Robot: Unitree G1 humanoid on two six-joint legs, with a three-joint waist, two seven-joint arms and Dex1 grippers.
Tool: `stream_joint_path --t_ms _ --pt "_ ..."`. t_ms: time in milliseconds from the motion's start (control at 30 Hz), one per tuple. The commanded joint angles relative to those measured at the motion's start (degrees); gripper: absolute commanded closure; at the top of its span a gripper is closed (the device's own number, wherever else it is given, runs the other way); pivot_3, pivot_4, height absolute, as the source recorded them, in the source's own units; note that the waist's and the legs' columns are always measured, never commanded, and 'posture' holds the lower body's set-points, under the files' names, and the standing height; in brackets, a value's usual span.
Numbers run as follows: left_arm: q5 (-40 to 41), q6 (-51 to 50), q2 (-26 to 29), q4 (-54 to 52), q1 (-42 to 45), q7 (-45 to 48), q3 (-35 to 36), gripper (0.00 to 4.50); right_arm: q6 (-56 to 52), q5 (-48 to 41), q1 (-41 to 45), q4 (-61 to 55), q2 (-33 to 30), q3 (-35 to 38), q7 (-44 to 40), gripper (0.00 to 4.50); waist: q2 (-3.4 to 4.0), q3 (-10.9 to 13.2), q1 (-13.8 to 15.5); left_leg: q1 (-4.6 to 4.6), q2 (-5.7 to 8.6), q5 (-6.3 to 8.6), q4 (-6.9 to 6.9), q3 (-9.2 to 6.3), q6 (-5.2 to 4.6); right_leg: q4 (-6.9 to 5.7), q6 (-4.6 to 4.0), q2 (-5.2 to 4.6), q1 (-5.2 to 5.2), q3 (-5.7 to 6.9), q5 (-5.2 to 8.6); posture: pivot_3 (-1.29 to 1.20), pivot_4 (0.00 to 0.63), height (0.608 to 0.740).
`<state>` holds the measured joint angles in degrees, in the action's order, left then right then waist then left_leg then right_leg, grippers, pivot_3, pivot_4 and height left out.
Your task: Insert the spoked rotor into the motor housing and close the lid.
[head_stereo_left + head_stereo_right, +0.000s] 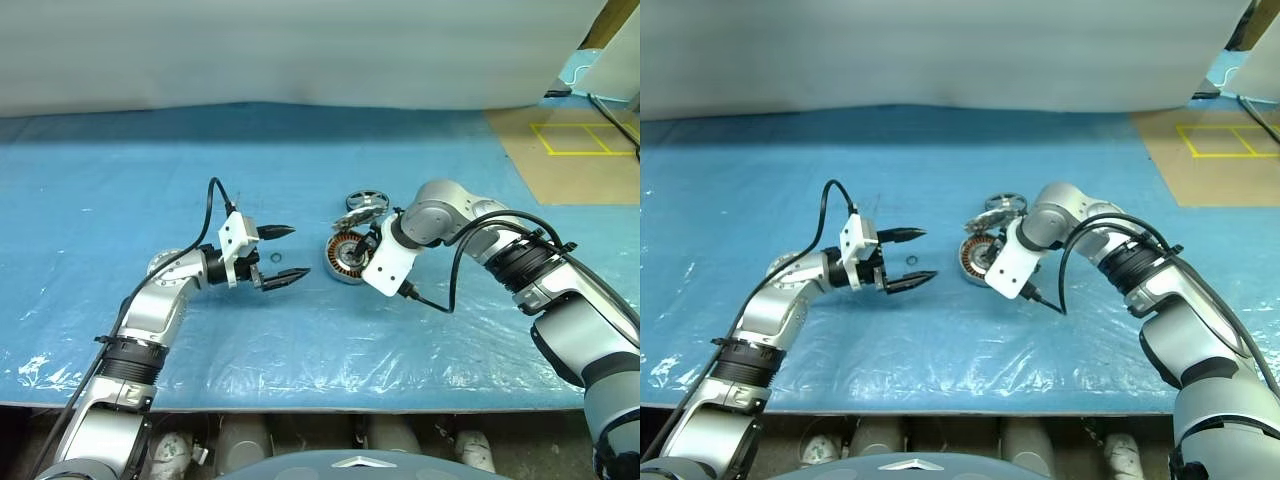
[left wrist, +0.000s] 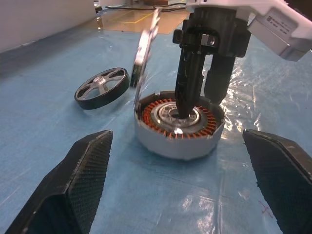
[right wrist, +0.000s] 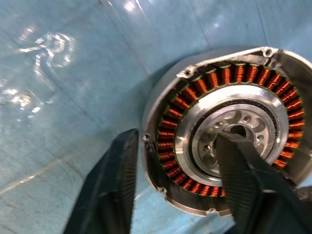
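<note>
Two robot arms are seen over a worktop [image 1: 120, 180] covered in blue plastic sheeting. The motor housing [image 2: 178, 127], a shallow grey cup ringed with copper windings, sits flat on the sheeting near the middle. The right gripper [image 3: 178, 187] is pointed steeply down at it, jaws parted and astride the near wall: one finger [image 3: 243, 180] is set over the bright centre hub, the other [image 3: 109, 187] hangs outside the rim, and nothing is clamped between them. A thin silver-rimmed disc, apparently the lid, is tilted on edge at the housing's far rim, just beside that gripper; whether it is touched cannot be told. A spoked wheel [image 2: 101, 87] with a dark rim lies tilted beyond. The left gripper [image 1: 281, 254] is held level, wide open and empty, aimed at the housing, with a tiny black ring [image 1: 275, 258] on the sheeting beside its fingers.
</note>
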<state>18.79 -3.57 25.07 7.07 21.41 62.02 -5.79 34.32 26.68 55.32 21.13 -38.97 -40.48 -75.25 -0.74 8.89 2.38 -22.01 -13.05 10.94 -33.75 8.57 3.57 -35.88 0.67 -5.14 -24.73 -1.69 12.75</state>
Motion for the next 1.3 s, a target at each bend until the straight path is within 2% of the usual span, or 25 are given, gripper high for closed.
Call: stream_joint_path --t_ms 33,233,300,467,567,667,767,867,967,1133,1300 --pt "0.0 0.2 -0.1 -2.5 -0.4 -0.4 -0.1 0.0 -1.9 -2.3 0.2 -2.4 -0.1 3.0 -1.0 0.85 0.0 0.0 0.0 -0.01 0.0 0.0 0.0 0.0 0.0 0.01 0.0 0.0 0.0 0.0 0.0 0.0 0.15 0.74" --pt "0.0 -0.1 0.5 -2.9 -0.8 -0.4 -0.1 0.0 -9.2 -11.3 -1.4 -12.4 -2.5 6.7 -8.0 0.85 0.0 0.0 0.1 0.0 -0.01 0.03 0.0 0.0 -0.06 0.0 0.0 0.0 0.0 0.0 0.0 0.0 0.15 0.74" --pt "0.0 -0.2 0.7 -2.9 -0.8 -0.2 -0.2 0.0 -15.0 -15.5 -2.9 -17.5 -3.9 8.8 -10.8 0.85 0.0 0.0 0.2 0.0 -0.01 0.09 0.01 0.0 -0.17 0.0 0.0 0.0 0.01 0.01 0.0 0.0 0.15 0.74" --pt "0.3 -0.9 0.9 -3.1 0.0 0.0 -0.2 0.0 -38.1 -28.9 -8.2 -31.1 -8.6 16.8 -14.8 0.85 0.0 0.0 0.5 0.01 -0.01 0.12 0.01 -0.01 -0.22 0.0 0.0 0.0 0.01 0.01 0.0 0.0 0.15 0.74" --pt "0.7 -1.0 1.3 -3.2 0.0 0.1 0.4 0.0 -50.8 -34.5 -12.9 -35.7 -12.5 22.9 -12.0 0.85 0.0 0.0 1.1 0.06 -0.01 0.12 0.03 0.0 -0.22 0.03 0.0 -0.01 0.07 0.0 0.0 0.0 0.15 0.74" --pt "0.2 -1.1 2.2 -2.0 -0.3 -0.8 1.4 0.0 -59.9 -35.6 -23.1 -36.8 -15.2 32.1 -3.0 0.85 -0.01 0.0 1.7 0.19 -0.02 0.18 0.12 0.0 -0.12 0.12 0.0 -0.01 0.19 0.0 0.0 0.0 0.15 0.74" --pt "-0.5 -1.5 2.6 -0.6 -0.7 -2.1 1.7 0.0 -65.1 -36.4 -34.3 -39.6 -12.2 40.4 7.4 0.85 0.0 0.0 2.0 0.34 0.01 0.13 0.3 0.01 0.15 0.26 0.0 -0.02 0.35 0.01 0.01 0.0 0.15 0.74" --pt "0.2 -1.7 1.9 0.0 -0.4 -2.7 2.2 0.0 -64.5 -35.8 -44.4 -42.7 -5.3 45.6 18.2 0.85 0.04 0.0 1.9 0.41 0.06 0.11 0.44 0.03 0.2 0.36 0.0 -0.02 0.35 -0.02 0.01 0.0 0.15 0.74" --pt "-0.1 -0.5 1.1 1.3 0.1 -3.6 2.6 0.0 -66.4 -39.3 -51.1 -50.1 4.8 49.2 27.6 0.85 0.08 0.0 1.6 0.4 0.05 0.1 0.55 0.04 0.23 0.4 0.01 -0.01 0.28 -0.03 0.02 0.0 0.15 0.74" --pt "-0.1 1.9 0.8 4.7 1.2 -2.7 2.8 0.0 -69.5 -42.5 -53.7 -54.5 10.3 48.5 33.1 0.85 0.11 0.0 1.6 0.45 0.15 0.1 0.58 0.04 0.25 0.44 0.06 -0.04 0.31 -0.09 0.0 0.0 0.15 0.74" --pt "-1.8 3.4 2.2 10.2 2.8 0.5 1.7 0.0 -73.4 -47.2 -53.3 -56.4 10.1 46.1 32.6 0.85 0.12 0.0 1.7 0.52 0.15 0.11 0.68 0.03 0.27 0.46 0.09 -0.04 0.36 -0.08 0.02 0.0 0.15 0.74"
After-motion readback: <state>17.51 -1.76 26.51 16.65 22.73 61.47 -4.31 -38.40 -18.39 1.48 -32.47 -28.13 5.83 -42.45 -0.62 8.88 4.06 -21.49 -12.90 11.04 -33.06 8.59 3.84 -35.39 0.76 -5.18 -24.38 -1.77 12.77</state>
